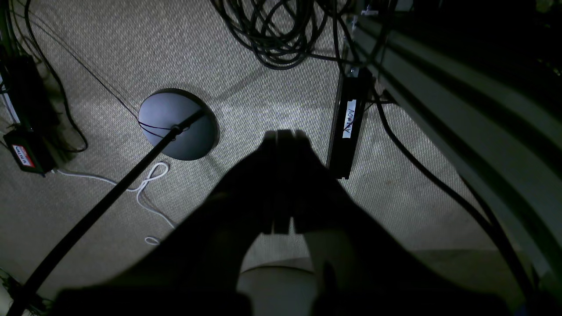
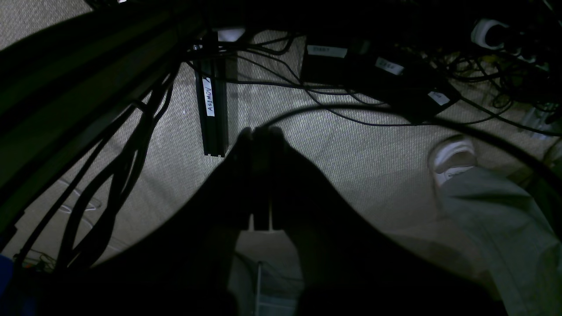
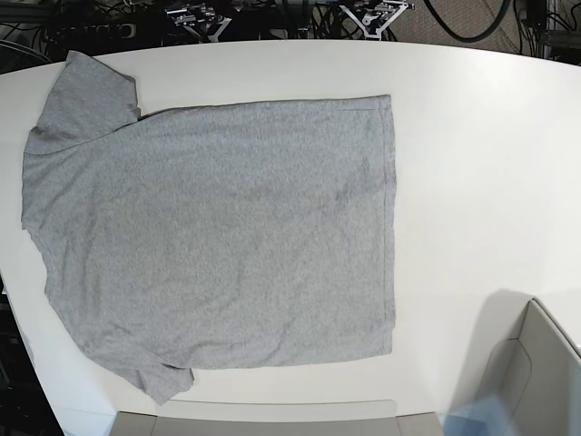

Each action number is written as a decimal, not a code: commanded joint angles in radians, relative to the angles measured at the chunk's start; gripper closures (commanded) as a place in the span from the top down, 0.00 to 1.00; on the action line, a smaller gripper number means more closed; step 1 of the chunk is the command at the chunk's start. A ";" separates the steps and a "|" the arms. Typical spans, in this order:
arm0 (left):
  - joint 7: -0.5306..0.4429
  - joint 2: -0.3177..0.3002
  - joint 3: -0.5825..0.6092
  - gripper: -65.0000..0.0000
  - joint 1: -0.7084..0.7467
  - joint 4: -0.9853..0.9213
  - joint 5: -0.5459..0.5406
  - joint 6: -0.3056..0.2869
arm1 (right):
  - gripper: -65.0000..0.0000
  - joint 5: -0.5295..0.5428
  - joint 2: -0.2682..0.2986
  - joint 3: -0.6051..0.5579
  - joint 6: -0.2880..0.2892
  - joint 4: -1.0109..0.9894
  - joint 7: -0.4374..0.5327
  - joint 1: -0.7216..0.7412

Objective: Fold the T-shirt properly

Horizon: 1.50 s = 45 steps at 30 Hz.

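The heather-grey T-shirt [image 3: 218, 236] lies spread flat on the white table [image 3: 481, 182], plain side up, no lettering showing. Its hem is toward the right and its sleeves are at the top left [image 3: 86, 95] and bottom left [image 3: 162, 381]. Neither gripper shows in the base view. In the left wrist view my left gripper [image 1: 281, 136] is a dark silhouette with fingers together, holding nothing, over carpet floor. In the right wrist view my right gripper [image 2: 259, 131] is likewise shut and empty above the floor. The shirt is not in either wrist view.
A grey box [image 3: 536, 372] stands at the table's front right, and a grey panel [image 3: 254, 420] runs along the front edge. On the floor are cable coils [image 1: 281, 39], a round stand base [image 1: 178, 125], labelled black bars [image 1: 347, 127] [image 2: 213, 114], and a person's shoe [image 2: 452, 160].
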 commanded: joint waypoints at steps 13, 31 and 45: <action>-0.001 0.004 0.003 0.00 0.024 0.004 -0.001 0.005 | 0.01 0.000 0.003 -0.002 0.005 0.004 0.003 -0.037; -0.002 -0.018 0.003 0.00 0.041 0.004 -0.001 0.005 | 0.01 0.000 0.016 -0.002 0.005 0.007 0.003 -0.064; -0.004 -0.124 0.005 0.00 0.089 0.115 0.001 0.005 | 0.01 -0.002 0.085 -0.005 0.005 0.096 0.007 -0.054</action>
